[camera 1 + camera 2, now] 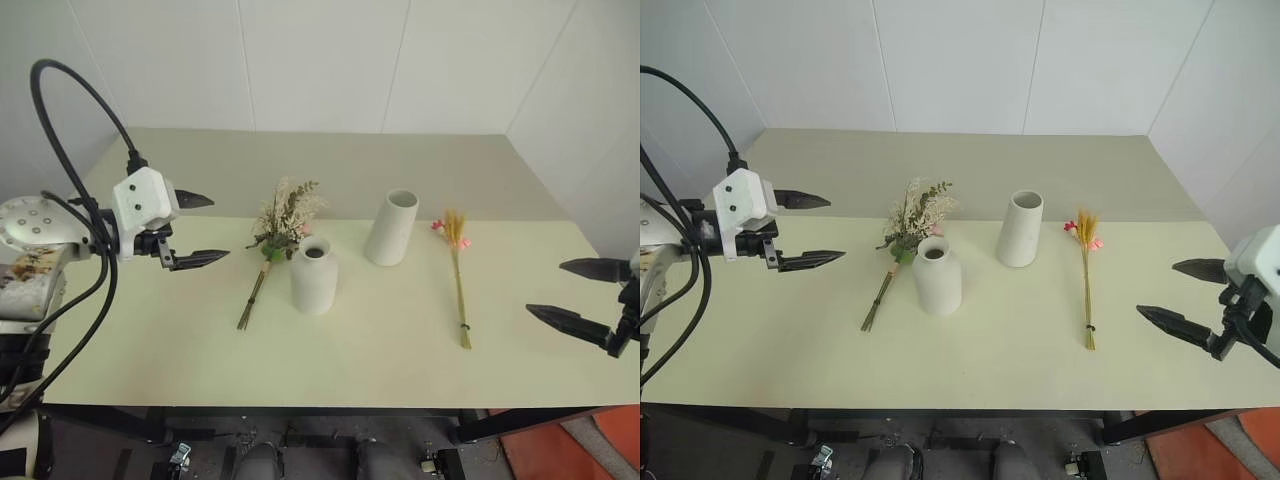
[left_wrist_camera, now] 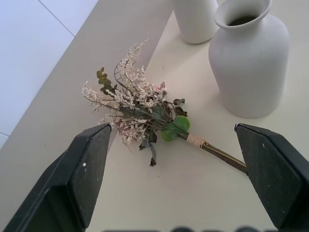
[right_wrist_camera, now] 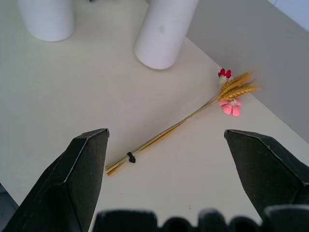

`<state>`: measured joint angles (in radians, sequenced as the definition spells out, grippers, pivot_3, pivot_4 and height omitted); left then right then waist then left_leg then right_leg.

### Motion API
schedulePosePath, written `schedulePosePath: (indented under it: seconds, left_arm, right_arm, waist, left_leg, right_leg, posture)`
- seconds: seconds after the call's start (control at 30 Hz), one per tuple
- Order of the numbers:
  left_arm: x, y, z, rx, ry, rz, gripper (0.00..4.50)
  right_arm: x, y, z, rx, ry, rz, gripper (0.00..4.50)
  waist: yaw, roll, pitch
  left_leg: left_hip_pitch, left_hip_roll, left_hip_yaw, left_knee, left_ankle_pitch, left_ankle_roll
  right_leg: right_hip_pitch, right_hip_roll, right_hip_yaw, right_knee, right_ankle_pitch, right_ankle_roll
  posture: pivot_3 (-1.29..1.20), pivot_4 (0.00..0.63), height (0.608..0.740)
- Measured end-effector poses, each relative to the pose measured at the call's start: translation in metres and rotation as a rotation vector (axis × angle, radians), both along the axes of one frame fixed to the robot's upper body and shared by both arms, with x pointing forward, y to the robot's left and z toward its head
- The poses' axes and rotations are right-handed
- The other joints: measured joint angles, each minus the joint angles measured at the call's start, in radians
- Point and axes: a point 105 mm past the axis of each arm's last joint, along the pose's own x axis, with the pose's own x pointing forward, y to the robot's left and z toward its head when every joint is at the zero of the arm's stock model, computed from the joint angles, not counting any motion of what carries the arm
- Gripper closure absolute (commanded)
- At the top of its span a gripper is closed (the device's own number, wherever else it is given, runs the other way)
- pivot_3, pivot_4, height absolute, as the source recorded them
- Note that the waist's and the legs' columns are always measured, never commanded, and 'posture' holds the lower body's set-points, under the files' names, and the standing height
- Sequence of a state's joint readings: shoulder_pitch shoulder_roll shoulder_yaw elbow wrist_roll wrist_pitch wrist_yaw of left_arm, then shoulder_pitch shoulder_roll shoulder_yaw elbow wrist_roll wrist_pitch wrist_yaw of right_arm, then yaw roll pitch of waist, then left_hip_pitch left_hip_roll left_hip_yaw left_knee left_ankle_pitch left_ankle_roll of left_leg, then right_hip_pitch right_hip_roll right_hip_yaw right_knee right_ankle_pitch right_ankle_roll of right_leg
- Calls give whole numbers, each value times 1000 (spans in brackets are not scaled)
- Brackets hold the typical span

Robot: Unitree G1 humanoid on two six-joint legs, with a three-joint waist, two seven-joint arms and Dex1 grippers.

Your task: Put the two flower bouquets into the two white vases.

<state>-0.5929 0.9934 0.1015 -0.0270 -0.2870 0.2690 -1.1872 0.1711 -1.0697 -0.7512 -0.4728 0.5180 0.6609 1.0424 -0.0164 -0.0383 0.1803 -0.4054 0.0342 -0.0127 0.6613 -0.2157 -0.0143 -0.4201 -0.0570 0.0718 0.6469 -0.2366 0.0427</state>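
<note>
The pale table has bare room along its near edge and at both ends. At its middle stand the bottle vase and, at its 2 o'clock, the cylinder vase, upright. The bushy bouquet lies just beside the bottle at 10 o'clock, stems pointing to 7, head to 1. The wheat bunch lies right of the cylinder, running 12 to 6, flowers far. The left gripper and right gripper hover spread wide and empty at the table's ends.

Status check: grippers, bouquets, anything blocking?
Left gripper and right gripper open, empty. Bushy bouquet and wheat bouquet flat on table. Both vases empty. Nothing blocking.
</note>
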Motion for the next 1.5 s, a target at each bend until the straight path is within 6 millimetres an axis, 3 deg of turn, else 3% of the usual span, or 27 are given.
schedulePosePath:
  seconds: [0.53,0.63,0.77,1.1,1.2,1.4,1.5]
  left_arm:
    - [-1,-6,5,-43,-6,-8,52]
    - [-1,-8,8,-69,-17,-14,52]
    - [1,-21,14,-98,-36,-62,52]
    - [6,-49,7,-102,-10,-154,52]
    - [6,-51,5,-101,-3,-163,52]
    - [5,-50,5,-94,-5,-164,52]
    - [4,-49,3,-87,-1,-161,0]
  right_arm:
    - [17,5,-1,-50,18,-42,0]
    - [30,11,0,-44,54,-68,0]
    - [68,20,0,33,115,-167,0]
    - [138,31,-50,141,377,-386,0]
    - [148,26,-60,143,401,-444,0]
    - [155,36,-89,148,489,-449,0]
    - [162,37,-94,151,495,-461,619]
  waist:
    - [-2,0,0]
    - [-7,0,0]
    - [-17,0,0]
    - [-27,0,0]
    - [-26,0,0]
    - [-27,0,0]
    - [-30,0,0]
  left_leg:
    - [0,0,0,0,0,0]
    - [1,0,0,0,0,0]
    - [1,0,0,1,0,0]
    - [-5,-1,0,0,0,0]
    - [-5,-1,-1,0,0,0]
    - [-5,-1,-1,0,0,0]
    - [-5,-1,-1,0,0,0]
  right_leg:
    - [0,0,0,0,0,0]
    - [0,0,0,0,0,0]
    - [0,0,0,0,1,0]
    - [-5,0,0,0,2,-2]
    - [-5,0,0,0,2,-2]
    - [-5,0,0,0,2,-2]
    - [-5,0,0,0,2,-2]
  posture:
    - [0,150,740]
    - [0,150,740]
    - [0,150,740]
    - [0,150,740]
    - [0,150,740]
    - [0,150,740]
    - [0,150,740]
